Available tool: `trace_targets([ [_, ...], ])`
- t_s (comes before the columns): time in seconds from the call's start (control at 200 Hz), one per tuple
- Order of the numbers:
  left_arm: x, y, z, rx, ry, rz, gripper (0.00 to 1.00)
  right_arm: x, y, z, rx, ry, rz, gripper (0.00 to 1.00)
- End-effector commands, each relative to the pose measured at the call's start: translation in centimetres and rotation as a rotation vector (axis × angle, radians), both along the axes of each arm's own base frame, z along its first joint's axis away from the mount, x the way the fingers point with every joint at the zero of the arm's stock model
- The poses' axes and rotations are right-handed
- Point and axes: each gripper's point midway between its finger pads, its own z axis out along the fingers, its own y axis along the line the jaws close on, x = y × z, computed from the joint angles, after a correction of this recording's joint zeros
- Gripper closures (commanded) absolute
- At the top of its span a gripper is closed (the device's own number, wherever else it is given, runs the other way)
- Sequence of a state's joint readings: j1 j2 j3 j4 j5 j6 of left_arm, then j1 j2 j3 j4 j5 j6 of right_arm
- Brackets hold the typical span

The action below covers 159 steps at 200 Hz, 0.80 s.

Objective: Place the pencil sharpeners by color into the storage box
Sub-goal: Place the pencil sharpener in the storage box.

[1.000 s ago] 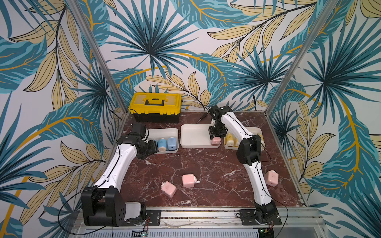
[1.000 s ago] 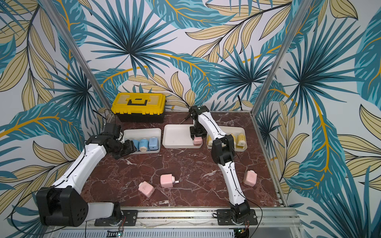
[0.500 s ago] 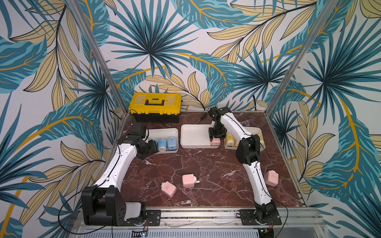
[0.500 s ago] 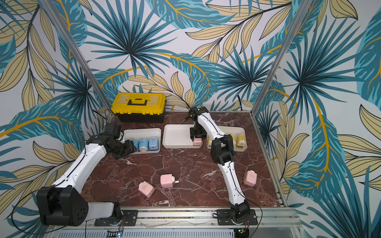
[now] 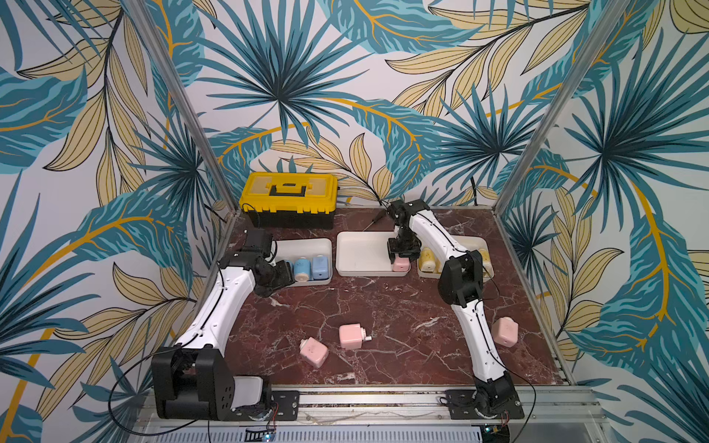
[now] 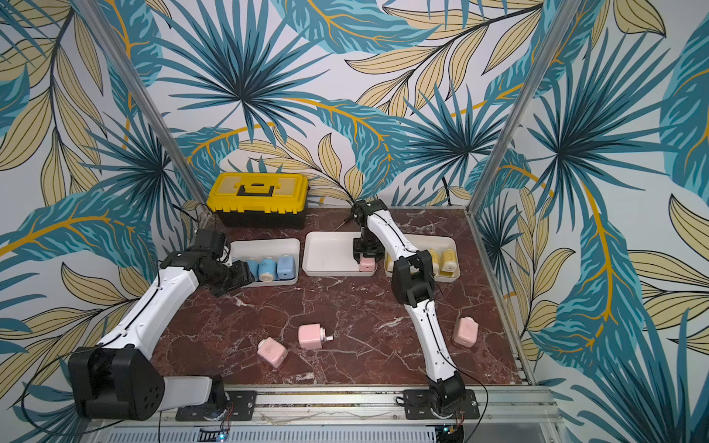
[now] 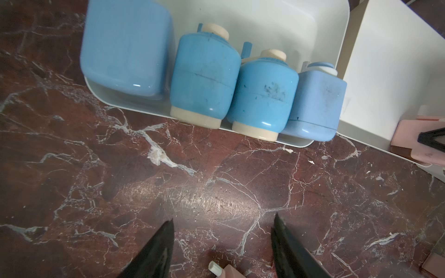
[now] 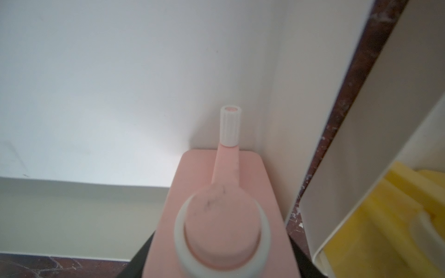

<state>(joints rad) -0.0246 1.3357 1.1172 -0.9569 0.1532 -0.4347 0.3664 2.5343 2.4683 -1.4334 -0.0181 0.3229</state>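
Now, step: set pink sharpener (image 5: 401,264) in middle tray's (image 5: 360,255) near-right corner.
Right pincer (image 5: 402,256): grasping it; release gently, lift straight.
Left pincer (image 7: 222,243): released, empty.

three trays (image 5: 368,273) in row | toolbox (image 5: 288,199) behind | sharpeners (image 5: 313,351) loose in front on table (image 5: 383,307)

Counts: four blue sharpeners (image 7: 207,79) in one white tray (image 5: 320,245), four pink sharpeners (image 5: 351,336) (three loose on the marble, one in the middle tray), at least two yellow sharpeners (image 5: 426,259) visible, three trays, one yellow toolbox (image 5: 289,197), two arms.
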Motion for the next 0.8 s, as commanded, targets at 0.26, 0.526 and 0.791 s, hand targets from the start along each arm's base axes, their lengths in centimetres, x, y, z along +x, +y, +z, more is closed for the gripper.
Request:
trace_targets([
  [0.26,0.3,0.0,0.4,0.008,-0.024,-0.013,0.34,0.9,-0.1,3.2,0.023,-0.088,-0.016,0.27],
  [0.526,-0.4,-0.7,1.1,-0.024,-0.05,-0.026,0.33,0.3,-0.9,8.5,0.024,-0.177,-0.031,0.27],
  [0.791,-3.3,-4.2,0.5,-0.068,-0.044,-0.13,0.31,-3.2,-4.0,15.3,-0.038,-0.272,-0.083,0.27],
])
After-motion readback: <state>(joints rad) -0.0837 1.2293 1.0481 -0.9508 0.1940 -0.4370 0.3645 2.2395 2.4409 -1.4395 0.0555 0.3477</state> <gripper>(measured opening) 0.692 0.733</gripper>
